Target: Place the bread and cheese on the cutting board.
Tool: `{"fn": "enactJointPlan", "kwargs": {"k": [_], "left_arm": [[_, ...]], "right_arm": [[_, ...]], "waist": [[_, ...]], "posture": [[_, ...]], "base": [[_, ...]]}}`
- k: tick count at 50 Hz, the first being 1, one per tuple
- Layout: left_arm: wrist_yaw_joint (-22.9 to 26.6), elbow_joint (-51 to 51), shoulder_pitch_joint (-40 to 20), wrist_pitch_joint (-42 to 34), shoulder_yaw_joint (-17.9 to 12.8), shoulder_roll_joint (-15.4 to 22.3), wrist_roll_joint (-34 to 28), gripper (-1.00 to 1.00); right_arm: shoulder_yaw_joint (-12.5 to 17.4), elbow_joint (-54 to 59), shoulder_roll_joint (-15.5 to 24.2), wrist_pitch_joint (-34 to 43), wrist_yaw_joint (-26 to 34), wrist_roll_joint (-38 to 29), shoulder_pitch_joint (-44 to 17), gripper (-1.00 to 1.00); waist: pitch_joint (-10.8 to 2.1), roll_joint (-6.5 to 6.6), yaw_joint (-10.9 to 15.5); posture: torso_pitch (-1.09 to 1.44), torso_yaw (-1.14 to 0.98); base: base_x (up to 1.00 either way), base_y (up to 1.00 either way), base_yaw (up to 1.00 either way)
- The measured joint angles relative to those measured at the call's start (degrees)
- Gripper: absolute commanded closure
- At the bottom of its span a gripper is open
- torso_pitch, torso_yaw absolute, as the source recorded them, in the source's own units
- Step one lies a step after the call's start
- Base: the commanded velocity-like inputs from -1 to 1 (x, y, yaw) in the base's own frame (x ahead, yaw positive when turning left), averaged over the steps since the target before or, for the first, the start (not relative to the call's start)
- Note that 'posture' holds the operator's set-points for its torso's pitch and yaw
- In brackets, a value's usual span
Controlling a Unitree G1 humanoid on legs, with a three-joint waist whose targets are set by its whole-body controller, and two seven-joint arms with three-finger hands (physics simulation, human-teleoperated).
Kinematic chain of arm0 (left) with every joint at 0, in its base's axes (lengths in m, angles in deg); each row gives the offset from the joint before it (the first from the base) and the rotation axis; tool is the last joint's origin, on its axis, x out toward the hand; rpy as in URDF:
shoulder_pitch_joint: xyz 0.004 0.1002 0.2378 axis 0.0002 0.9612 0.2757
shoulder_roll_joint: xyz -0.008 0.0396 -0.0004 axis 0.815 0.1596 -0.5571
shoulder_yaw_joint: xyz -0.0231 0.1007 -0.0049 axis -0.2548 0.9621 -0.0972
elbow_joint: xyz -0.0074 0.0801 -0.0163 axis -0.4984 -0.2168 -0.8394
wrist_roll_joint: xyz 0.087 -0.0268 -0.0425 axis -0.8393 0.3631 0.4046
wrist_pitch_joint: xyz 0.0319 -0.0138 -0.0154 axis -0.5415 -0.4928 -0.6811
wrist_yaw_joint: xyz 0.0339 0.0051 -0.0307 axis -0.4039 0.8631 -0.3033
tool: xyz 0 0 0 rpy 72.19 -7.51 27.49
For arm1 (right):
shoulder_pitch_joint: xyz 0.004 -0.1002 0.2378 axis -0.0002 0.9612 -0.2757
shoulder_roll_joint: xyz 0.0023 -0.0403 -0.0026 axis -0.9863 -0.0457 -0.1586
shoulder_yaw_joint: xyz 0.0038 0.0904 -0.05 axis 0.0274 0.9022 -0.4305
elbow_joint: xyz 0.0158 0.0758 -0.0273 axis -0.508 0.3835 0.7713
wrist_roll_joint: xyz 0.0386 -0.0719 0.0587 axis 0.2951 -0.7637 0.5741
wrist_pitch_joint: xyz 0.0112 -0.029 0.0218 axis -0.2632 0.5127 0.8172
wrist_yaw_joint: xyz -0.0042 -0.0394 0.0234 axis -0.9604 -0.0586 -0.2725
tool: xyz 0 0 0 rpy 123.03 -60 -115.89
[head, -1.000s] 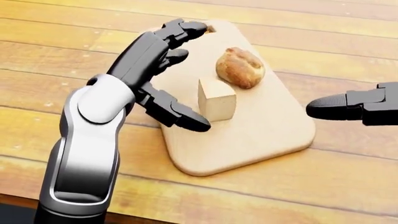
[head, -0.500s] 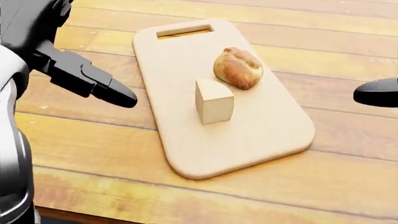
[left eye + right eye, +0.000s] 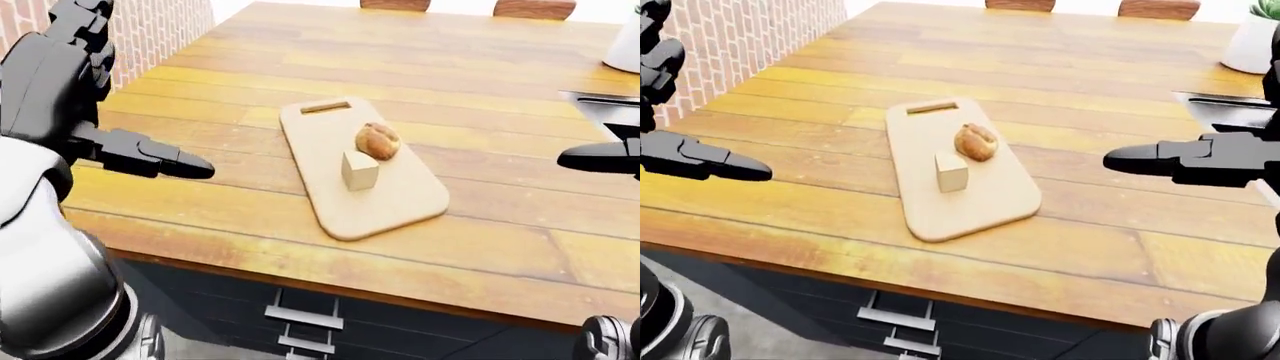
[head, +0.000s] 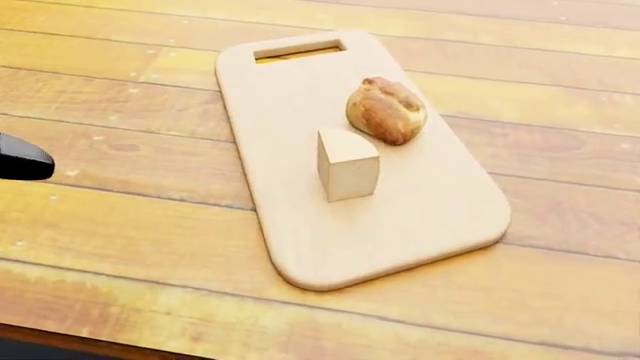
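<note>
We see the bread point(image 4: 386, 110) and cheese point(image 4: 348, 165) resting together on the cutting board point(image 4: 400, 225), mid-desk point(image 4: 120, 240). Our left hand point(image 3: 75, 90) and right hand point(image 3: 1200, 160) hover aside, holding nothing.

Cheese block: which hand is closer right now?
Left, narrowly. The left hand hangs off the cutting board's left edge; the right hand is farther from the cheese, off to the right.

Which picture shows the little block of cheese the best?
The head view: the pale wedge-shaped cheese block looks biggest there, standing on the light wooden cutting board beside the brown bread roll. Both eye views show it too, but smaller.
</note>
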Motion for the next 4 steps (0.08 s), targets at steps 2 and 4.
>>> {"fn": "enactJointPlan", "kwargs": {"k": [2, 4], "left_arm": [[0.32, 0.66, 0.05, -0.77, -0.74, 1.26, 0.1, -1.0], [0.26, 1.34, 0.46, -1.28, -1.09, 1.74, 0.09, -1.0]], "right_arm": [[0.57, 0.0, 0.36, -0.12, -0.1, 0.61, 0.42, -1.0], [1.17, -0.08, 0.66, -0.05, -0.25, 1.07, 0.79, -1.0]], "waist": [[0.02, 0.02, 0.06], [-0.02, 0.07, 0.15]], "posture": [[0.0, 0.0], [0.0, 0.0]], "base": [[0.0, 0.0, 0.0], [0.0, 0.0, 0.0]]}}
